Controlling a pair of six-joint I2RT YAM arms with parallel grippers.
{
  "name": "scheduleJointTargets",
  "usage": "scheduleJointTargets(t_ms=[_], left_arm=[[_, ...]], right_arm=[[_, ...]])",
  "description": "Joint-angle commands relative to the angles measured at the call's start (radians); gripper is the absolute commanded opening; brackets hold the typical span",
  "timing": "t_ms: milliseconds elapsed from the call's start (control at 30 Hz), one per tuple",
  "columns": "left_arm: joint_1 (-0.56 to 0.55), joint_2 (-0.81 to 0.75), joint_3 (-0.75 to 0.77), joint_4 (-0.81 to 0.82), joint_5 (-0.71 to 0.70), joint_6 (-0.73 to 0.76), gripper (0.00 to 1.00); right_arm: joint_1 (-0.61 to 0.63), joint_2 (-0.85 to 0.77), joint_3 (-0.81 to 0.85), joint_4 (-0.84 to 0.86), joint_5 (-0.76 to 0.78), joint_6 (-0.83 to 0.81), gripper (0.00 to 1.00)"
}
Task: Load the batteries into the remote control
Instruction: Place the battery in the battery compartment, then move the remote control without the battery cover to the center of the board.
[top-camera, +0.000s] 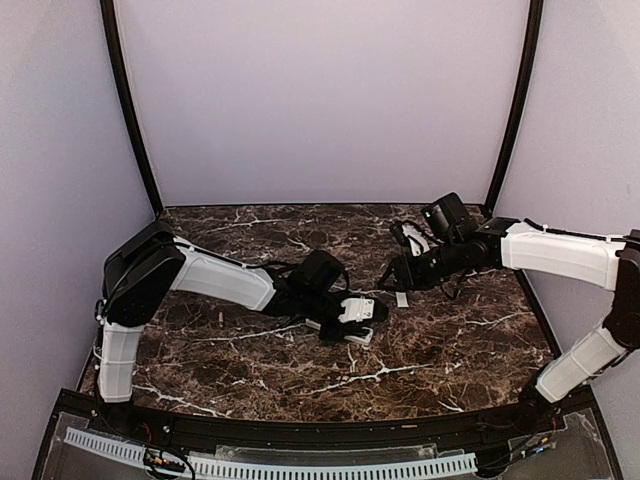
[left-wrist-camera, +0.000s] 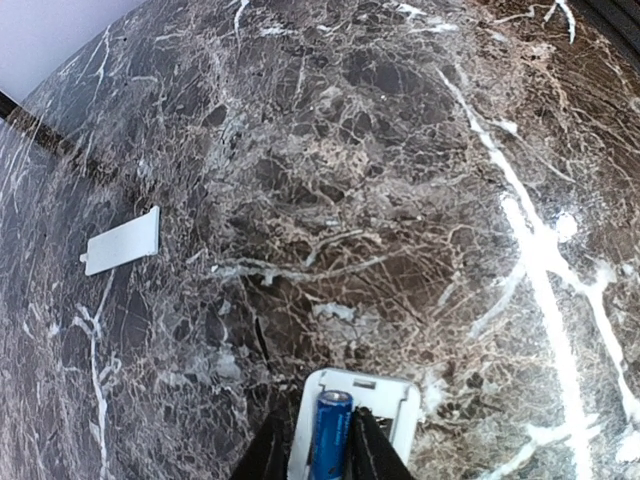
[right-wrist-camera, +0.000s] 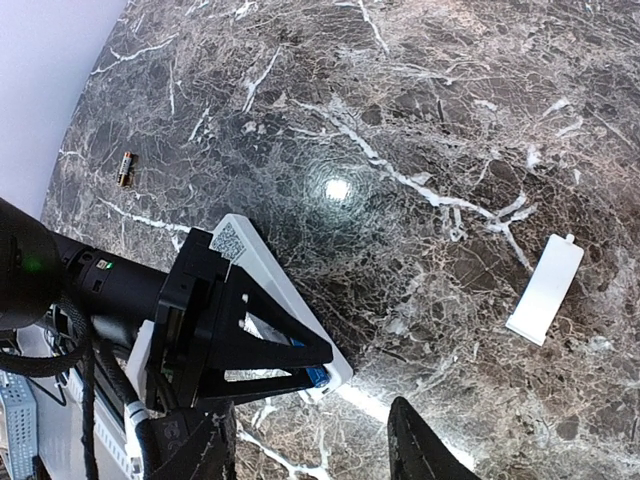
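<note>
- Centrally, on the dark brown white-veined marble tabletop (top-camera: 450, 340), lies the slim white rectangular remote control (top-camera: 352, 333).
- A small blue cylindrical battery with a pale metal end (left-wrist-camera: 330, 430) sits in the remote's recess.
- The left gripper (left-wrist-camera: 320, 445) straddles this battery with its jaws narrowly parted; whether they pinch it cannot be told.
- A second small cylindrical battery (right-wrist-camera: 125, 168) lies on the marble, well apart.
- The right gripper (right-wrist-camera: 310, 440) hovers with its jaws spread, holding nothing, near a flat pale grey rectangular cover piece (right-wrist-camera: 545, 290).
</note>
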Motion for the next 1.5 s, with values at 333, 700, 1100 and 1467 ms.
scheduleJointTargets(t_ms=[333, 700, 1100, 1467], left_arm=[[-0.002, -0.029, 0.028, -0.067, 0.026, -0.058, 0.45], [0.004, -0.088, 0.048, -0.063, 0.083, -0.103, 0.63], [0.106, -0.221, -0.027, 0.007, 0.087, -0.381, 0.58], [0.199, -0.160, -0.009, -0.120, -0.227, -0.733, 0.64]], right_arm=[[-0.006, -0.006, 0.018, 0.028, -0.018, -0.011, 0.49], [-0.007, -0.010, 0.020, 0.021, -0.006, -0.011, 0.49], [-0.007, -0.004, -0.007, 0.003, -0.028, 0.068, 0.47], [0.030, 0.002, -0.054, 0.057, -0.056, -0.066, 0.43]])
